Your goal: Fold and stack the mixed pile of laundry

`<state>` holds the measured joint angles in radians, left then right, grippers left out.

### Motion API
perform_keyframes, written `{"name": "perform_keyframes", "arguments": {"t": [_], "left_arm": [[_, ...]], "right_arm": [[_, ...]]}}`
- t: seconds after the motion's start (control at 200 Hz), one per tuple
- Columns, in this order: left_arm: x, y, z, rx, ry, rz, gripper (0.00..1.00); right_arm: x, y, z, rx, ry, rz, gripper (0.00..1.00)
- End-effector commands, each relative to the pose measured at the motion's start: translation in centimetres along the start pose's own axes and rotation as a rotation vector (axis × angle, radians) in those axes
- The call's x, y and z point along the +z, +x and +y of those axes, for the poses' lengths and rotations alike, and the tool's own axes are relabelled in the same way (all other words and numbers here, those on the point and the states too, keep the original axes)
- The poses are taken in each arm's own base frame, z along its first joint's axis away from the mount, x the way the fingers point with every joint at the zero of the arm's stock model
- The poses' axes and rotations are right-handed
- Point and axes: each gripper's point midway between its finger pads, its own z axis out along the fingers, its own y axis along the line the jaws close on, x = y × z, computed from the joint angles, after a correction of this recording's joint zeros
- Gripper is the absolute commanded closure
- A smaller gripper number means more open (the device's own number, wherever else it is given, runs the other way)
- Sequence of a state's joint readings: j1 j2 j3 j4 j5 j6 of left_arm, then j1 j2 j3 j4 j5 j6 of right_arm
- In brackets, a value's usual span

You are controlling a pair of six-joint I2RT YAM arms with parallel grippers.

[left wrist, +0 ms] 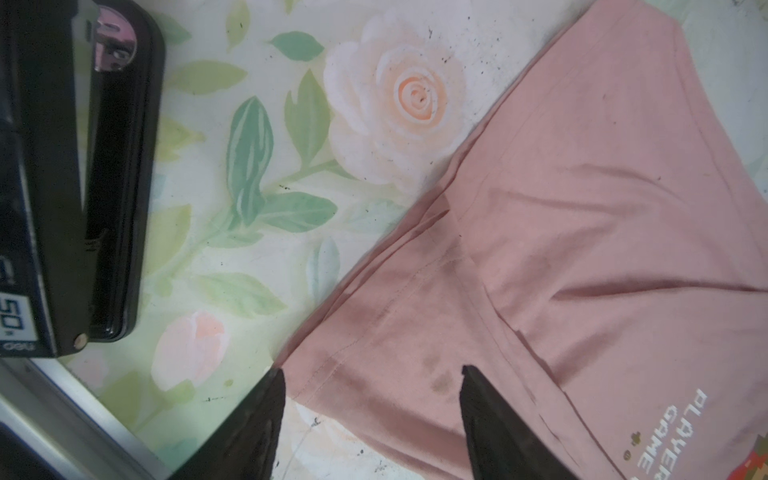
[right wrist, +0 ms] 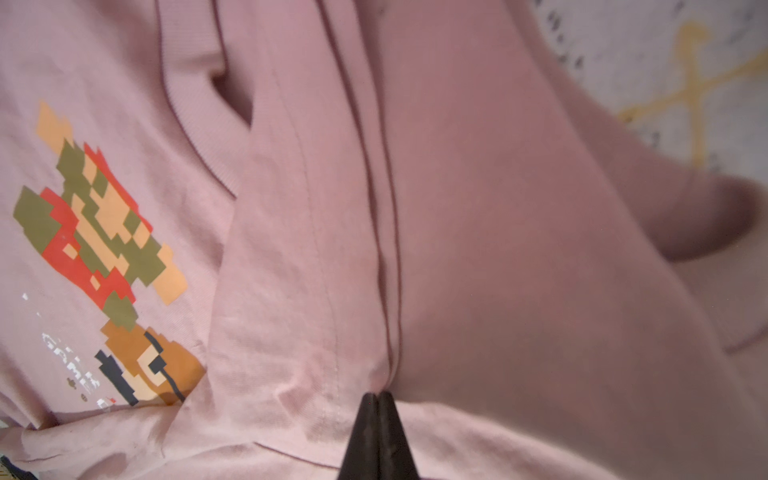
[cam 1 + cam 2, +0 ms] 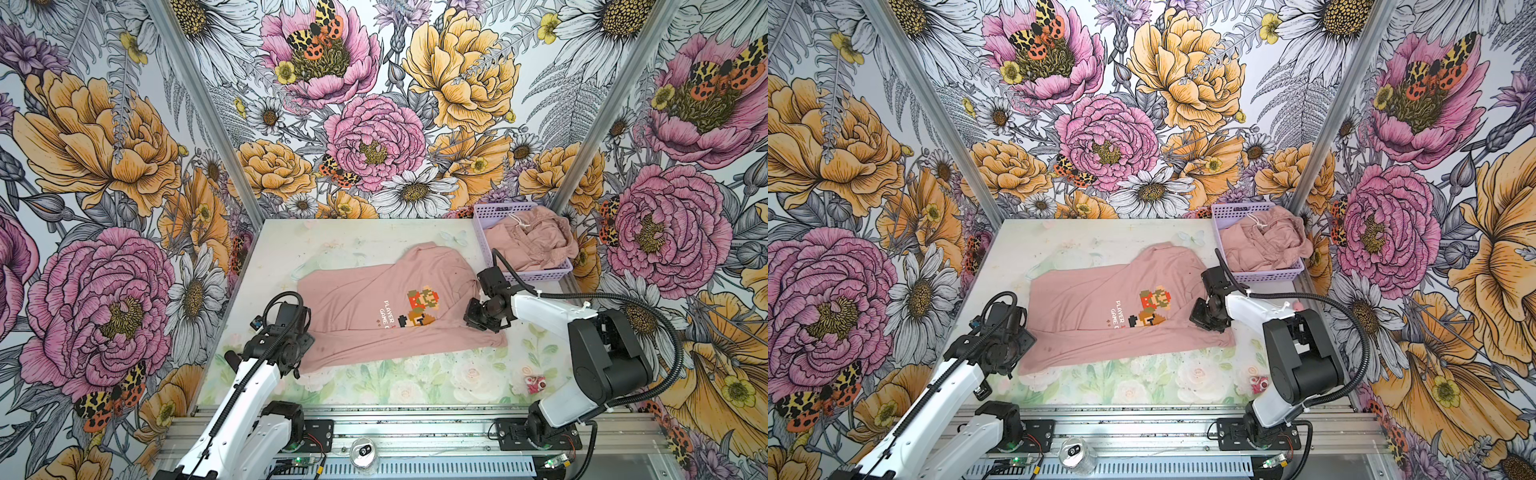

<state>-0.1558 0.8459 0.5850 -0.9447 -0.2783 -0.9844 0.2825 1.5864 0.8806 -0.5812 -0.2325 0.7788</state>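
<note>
1. Garments. Two are in view: one dusty-pink cotton T-shirt (image 3: 357,299) with a pixel-art game character and white lettering, and one plain dusty-pink drawstring garment (image 3: 528,241).
2. Location. The T-shirt lies spread out, with one side lapped over, on the floral-printed table (image 3: 415,374). The drawstring garment sits bunched in the one lilac perforated plastic basket (image 3: 540,275) at the table's far right corner.
3. Long axis. In both top views the T-shirt runs across the table from left to right. Its hem end is toward the left arm (image 3: 249,386) and its neck end toward the right arm (image 3: 540,309).
4. Right fingers (image 2: 374,440). They are pressed fully together, pinching a ridge of T-shirt fabric near the ribbed neckline, just beside the print.
5. Left fingers (image 1: 494,424). They stand wide apart and hold nothing. The stitched hem corner lies between them — one finger over bare table, the other over fabric. Contact with the cloth cannot be determined.
6. Governing relation (judgement). The hem corner already lies in the left fingers' gap, so they need only lower and close. With both ends held, the fold would run along the long axis.
7. Reach and count. The right arm is nearer the basket — the left arm is well apart from it. There are two arms and two garments, and neither garment is neatly folded.
</note>
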Motion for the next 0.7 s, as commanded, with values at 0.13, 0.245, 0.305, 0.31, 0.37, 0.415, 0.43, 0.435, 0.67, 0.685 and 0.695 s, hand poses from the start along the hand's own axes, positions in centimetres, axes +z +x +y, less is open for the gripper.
{"name": "perform_keyframes", "arguments": {"t": [0.13,0.245,0.305,0.31,0.37,0.415,0.43,0.435,0.67,0.685,0.695], "left_arm": [[-0.6,-0.4,-2.6,0.055,0.066,-0.003,0.32],[-0.6,-0.4,-3.1,0.066,0.076,-0.003,0.32],[-0.6,-0.4,-3.4,0.071,0.084,-0.004,0.32],[-0.6,-0.4,-3.4,0.071,0.083,-0.003,0.32],[-0.6,-0.4,-3.5,0.075,0.085,-0.003,0.32],[-0.6,-0.3,-3.7,0.079,0.087,-0.002,0.32],[-0.6,-0.3,-3.7,0.08,0.087,-0.002,0.32],[-0.6,-0.3,-3.7,0.08,0.088,-0.002,0.32],[-0.7,-0.4,-3.9,0.084,0.093,-0.004,0.32],[-0.7,-0.4,-4.0,0.085,0.094,-0.004,0.32],[-0.7,-0.4,-4.0,0.085,0.094,-0.005,0.32]], "right_arm": [[-1.1,-2.1,2.6,-0.032,-0.052,-0.065,1.0],[-1.2,-2.6,3.5,-0.049,-0.065,-0.066,1.0],[-1.1,-2.8,4.0,-0.062,-0.069,-0.063,1.0],[-1.1,-2.8,4.1,-0.063,-0.07,-0.064,1.0],[-0.9,-3.1,4.5,-0.076,-0.07,-0.062,1.0],[-0.9,-3.4,4.9,-0.086,-0.072,-0.063,1.0],[-0.9,-3.4,4.9,-0.087,-0.072,-0.063,1.0],[-0.8,-3.5,5.0,-0.089,-0.072,-0.062,1.0],[-0.4,-5.0,7.2,-0.147,-0.076,-0.071,1.0],[-0.5,-5.1,7.4,-0.153,-0.078,-0.072,1.0],[-0.4,-5.1,7.5,-0.154,-0.077,-0.071,1.0]]}}
